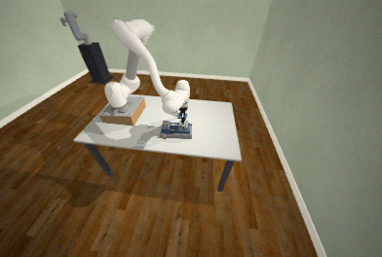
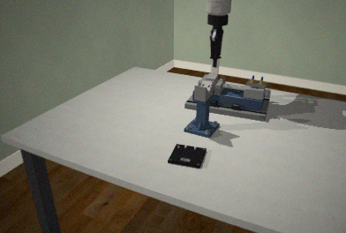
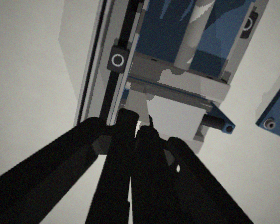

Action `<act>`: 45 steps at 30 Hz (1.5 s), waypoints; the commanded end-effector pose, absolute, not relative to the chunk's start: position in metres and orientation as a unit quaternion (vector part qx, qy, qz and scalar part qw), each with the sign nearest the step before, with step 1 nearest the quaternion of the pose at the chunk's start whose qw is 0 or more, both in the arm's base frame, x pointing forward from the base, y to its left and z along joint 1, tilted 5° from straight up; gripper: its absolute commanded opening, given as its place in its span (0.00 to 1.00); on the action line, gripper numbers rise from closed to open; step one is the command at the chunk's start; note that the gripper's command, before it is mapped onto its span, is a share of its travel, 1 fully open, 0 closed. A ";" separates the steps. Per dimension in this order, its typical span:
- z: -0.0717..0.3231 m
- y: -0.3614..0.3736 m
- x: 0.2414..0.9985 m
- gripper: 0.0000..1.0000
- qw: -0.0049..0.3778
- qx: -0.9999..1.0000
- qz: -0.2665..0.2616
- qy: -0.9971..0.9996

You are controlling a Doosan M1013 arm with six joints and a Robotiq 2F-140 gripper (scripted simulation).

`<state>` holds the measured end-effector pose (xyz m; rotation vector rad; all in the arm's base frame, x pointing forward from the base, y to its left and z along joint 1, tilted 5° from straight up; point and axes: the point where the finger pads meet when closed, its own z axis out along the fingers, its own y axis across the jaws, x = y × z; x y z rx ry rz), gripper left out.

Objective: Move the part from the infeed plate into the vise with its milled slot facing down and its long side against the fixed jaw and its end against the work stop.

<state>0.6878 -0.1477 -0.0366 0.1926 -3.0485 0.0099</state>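
Note:
The black infeed plate point(image 2: 187, 155) lies on the table with nothing on it. The blue and grey vise point(image 2: 236, 99) stands behind it, and it also shows in the wrist view point(image 3: 191, 45). A light grey block, the part point(image 2: 206, 87), is between my gripper's fingertips, above the vise's near end. I cannot tell how it is turned. In the wrist view the grey vise jaw lies across the vise's end, with the short dark work-stop rod point(image 3: 215, 123) beside it. My gripper point(image 2: 214, 67) hangs upright just above the vise, fingers closed on the part, holding it.
The arm's base stands on a wooden box point(image 1: 123, 110) at the table's far left corner. The vise point(image 1: 176, 129) sits near the table's middle. A dark pedestal with a grey arm point(image 1: 93, 58) stands on the floor by the back wall.

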 end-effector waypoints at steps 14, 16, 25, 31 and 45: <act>-0.037 -0.145 0.688 0.00 0.043 0.060 0.003 -0.997; -0.037 -0.145 0.688 0.00 0.043 0.060 0.003 -0.997; -0.037 -0.146 0.688 0.00 0.043 0.060 0.003 -0.997; -0.037 -0.150 0.688 0.00 0.043 0.060 0.003 -0.997; -0.037 -0.158 0.689 0.00 0.043 0.060 0.003 -0.997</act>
